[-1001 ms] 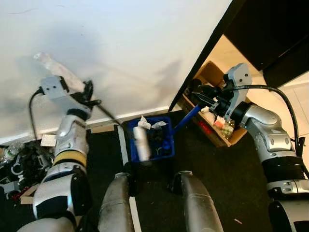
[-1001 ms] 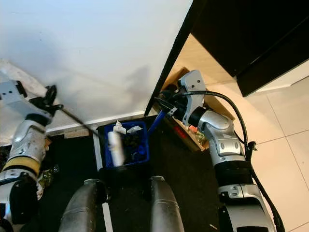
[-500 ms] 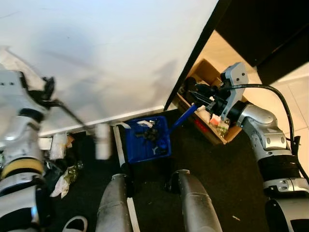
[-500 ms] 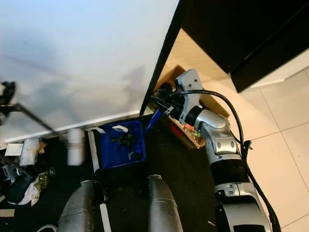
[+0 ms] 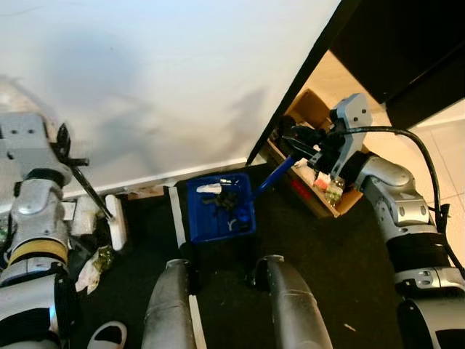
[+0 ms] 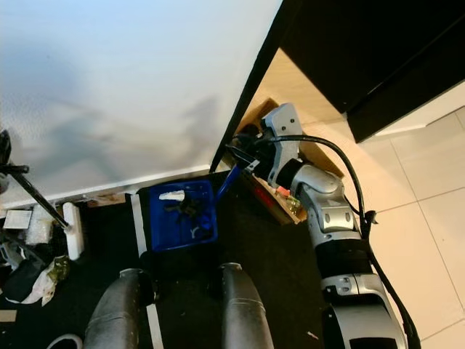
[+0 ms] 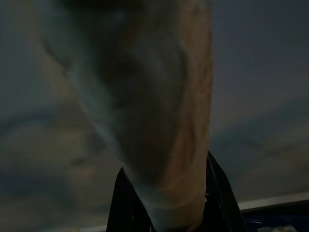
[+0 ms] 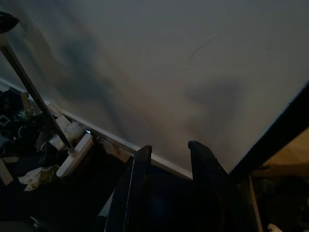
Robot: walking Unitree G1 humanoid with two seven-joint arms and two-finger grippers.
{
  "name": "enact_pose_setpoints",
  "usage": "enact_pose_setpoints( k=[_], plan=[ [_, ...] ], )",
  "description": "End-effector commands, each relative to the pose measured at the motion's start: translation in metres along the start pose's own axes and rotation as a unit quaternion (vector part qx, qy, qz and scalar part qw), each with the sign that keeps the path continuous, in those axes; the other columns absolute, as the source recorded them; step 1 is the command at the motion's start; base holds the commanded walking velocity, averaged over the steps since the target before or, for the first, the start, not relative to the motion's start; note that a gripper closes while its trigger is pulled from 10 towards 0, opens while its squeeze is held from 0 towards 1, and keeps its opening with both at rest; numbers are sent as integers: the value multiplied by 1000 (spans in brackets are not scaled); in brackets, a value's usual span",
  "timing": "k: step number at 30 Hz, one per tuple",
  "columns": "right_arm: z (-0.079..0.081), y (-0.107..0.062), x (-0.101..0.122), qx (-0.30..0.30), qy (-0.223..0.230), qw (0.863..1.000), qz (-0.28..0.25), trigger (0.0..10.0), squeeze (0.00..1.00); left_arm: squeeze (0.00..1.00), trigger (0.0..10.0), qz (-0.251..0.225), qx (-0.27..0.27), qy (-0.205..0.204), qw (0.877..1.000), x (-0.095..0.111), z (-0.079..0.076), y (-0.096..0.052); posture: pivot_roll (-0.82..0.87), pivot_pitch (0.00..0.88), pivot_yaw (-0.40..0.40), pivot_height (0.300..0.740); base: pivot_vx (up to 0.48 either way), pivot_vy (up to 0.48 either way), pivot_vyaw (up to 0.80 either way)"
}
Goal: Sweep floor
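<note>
Left hand (image 5: 62, 145) grasps broom (image 5: 98, 200), head on floor left of blue dustpan (image 5: 218, 211), whose handle right hand (image 5: 298, 142) grips, tilted to catch debris.

Head views bright and sharp; soft shadows on the white wall (image 5: 167, 80). Both wrist views dim (the left one blurred, out of focus).
</note>
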State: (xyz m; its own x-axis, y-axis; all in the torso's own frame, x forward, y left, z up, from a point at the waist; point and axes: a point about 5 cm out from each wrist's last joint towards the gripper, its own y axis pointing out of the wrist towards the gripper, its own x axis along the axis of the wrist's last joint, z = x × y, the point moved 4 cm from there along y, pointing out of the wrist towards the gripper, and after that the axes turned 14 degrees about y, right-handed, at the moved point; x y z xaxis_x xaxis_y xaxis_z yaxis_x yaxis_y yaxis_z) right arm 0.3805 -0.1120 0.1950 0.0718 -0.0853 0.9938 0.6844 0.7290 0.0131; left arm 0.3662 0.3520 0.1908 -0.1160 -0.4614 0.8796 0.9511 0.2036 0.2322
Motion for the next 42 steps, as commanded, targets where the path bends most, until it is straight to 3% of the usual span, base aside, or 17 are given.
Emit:
enact_pose_setpoints(
  k=[1,7,10,12,13,15,16,19,21,23,26,30,32,33,36,39,42],
  plan=[
    [9,-2,-42,23,73,995,57,10000,0,0,10000,32,-11,-2,999,-19,-10,-9,-127,533,-148,740,0,0,0],
    [7,-7,-39,21,68,996,58,10000,0,0,10000,40,27,17,999,-7,-21,6,-154,548,-132,740,0,0,0],
    [9,-9,-39,21,69,996,57,10000,0,0,10000,41,49,-76,995,5,-31,19,-155,553,-130,740,0,0,0],
    [10,-8,-40,22,71,996,57,10000,0,0,10000,39,21,-159,986,9,-53,23,-151,550,-127,740,0,0,0],
    [10,-8,-40,22,71,996,57,10000,0,0,10000,39,21,-159,986,9,-53,23,-151,550,-127,740,0,0,0],
    [11,-6,-40,24,73,996,55,10000,0,0,10000,35,-47,-225,973,16,-90,25,-150,544,-127,740,0,0,0],
    [11,-6,-40,24,73,996,55,10000,0,0,10000,35,-47,-225,973,16,-90,25,-150,544,-127,740,0,0,0],
    [12,-5,-39,25,73,996,53,10000,0,0,10000,27,-110,-263,958,24,-121,24,-148,539,-125,740,0,0,0],
    [12,-4,-38,26,73,996,53,10000,0,0,10000,13,-176,-300,937,35,-150,20,-146,535,-125,740,0,0,0],
    [12,-4,-38,26,73,996,53,10000,0,0,10000,10,-190,-310,932,38,-156,19,-146,535,-125,740,0,0,0],
    [11,-5,-37,24,73,996,51,10000,0,0,10000,-43,-281,-346,894,61,-171,13,-124,528,-114,740,0,0,0],
    [10,-6,-37,22,74,996,50,10000,0,0,10000,-90,-314,-349,878,76,-154,13,-112,525,-111,740,0,0,0],
    [10,-6,-38,22,75,996,49,10000,0,0,10000,-113,-297,-309,897,79,-125,18,-95,524,-108,740,0,0,0],
    [10,-6,-38,22,75,996,49,10000,0,0,10000,-113,-297,-309,897,79,-125,18,-95,524,-108,740,0,0,0],
    [12,-4,-39,24,77,996,48,10000,0,0,10000,-123,-251,-206,938,76,-75,23,-83,524,-107,740,0,0,0],
    [12,-3,-39,25,78,996,47,10000,0,0,10000,-122,-243,-174,946,74,-61,23,-83,524,-107,740,0,0,0],
    [13,-1,-39,27,79,995,47,10000,0,0,10000,-94,-231,-66,966,59,-26,15,-75,527,-109,740,0,0,0]
  ],
)
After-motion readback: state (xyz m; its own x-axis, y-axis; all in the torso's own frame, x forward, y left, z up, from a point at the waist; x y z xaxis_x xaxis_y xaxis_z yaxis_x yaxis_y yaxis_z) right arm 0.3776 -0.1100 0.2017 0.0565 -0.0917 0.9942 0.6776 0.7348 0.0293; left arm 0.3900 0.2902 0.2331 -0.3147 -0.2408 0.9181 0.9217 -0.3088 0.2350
